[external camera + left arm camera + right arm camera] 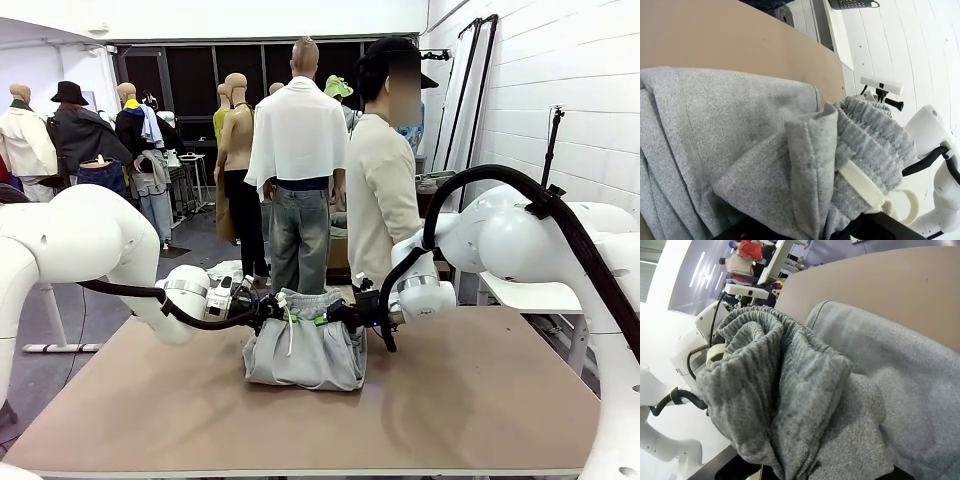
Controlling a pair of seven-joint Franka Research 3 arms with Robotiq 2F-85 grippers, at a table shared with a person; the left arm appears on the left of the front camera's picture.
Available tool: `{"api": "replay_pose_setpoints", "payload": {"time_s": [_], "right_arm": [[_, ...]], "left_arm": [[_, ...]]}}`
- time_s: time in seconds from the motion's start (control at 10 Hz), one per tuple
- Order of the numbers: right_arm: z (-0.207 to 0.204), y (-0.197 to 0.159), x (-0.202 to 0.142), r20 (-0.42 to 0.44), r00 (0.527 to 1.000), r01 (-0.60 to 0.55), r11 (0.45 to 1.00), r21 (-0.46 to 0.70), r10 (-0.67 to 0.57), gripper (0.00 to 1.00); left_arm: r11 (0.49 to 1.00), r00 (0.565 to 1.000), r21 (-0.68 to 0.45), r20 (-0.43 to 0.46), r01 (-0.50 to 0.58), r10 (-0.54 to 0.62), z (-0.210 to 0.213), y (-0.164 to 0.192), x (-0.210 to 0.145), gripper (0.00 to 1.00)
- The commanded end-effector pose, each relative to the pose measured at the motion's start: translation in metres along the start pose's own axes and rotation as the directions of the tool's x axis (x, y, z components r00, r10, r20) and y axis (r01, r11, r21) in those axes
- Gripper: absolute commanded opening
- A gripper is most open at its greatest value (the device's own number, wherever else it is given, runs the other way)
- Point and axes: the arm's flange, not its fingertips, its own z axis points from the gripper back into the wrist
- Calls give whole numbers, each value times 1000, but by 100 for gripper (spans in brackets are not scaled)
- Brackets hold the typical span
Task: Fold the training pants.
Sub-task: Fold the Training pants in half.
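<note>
Seen from the front, the training pants (305,350) hang as a soft, bunched bundle of light-grey jersey between the left gripper (272,310) and the right gripper (340,314), each set of fingers pinching one end of the gathered waistband, lower folds resting on the matte brown surface (470,400); a person (383,190) in a cream top stands beyond. In the left wrist view, ribbed elastic waistband and a flat white drawstring (865,185) crumple just above the fingers, smooth grey cloth spreading past them. In the right wrist view, heathered fabric (790,390) folds thickly over the fingers, pressed tight on it.
</note>
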Motion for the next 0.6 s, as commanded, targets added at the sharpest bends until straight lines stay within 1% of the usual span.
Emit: {"api": "replay_pose_setpoints", "payload": {"time_s": [0.0, 0.3, 0.4, 0.5], "right_arm": [[23, -16, 11, 15, 999, 47, 996, -79, -46, 29], [34, -14, 9, 35, 997, 74, 993, -90, -71, 89], [38, -14, 9, 37, 996, 86, 991, -101, -83, 100], [45, -14, 8, 42, 995, 90, 989, -118, -86, 100]], "left_arm": [[998, 999, 67, 33, -14, 12, 28, 8, 11, 35], [996, 999, 80, 40, -32, 29, 38, 7, 6, 95], [995, 998, 89, 53, -36, 32, 45, 6, 5, 100], [994, 997, 97, 61, -42, 37, 52, 7, 3, 100]]}}
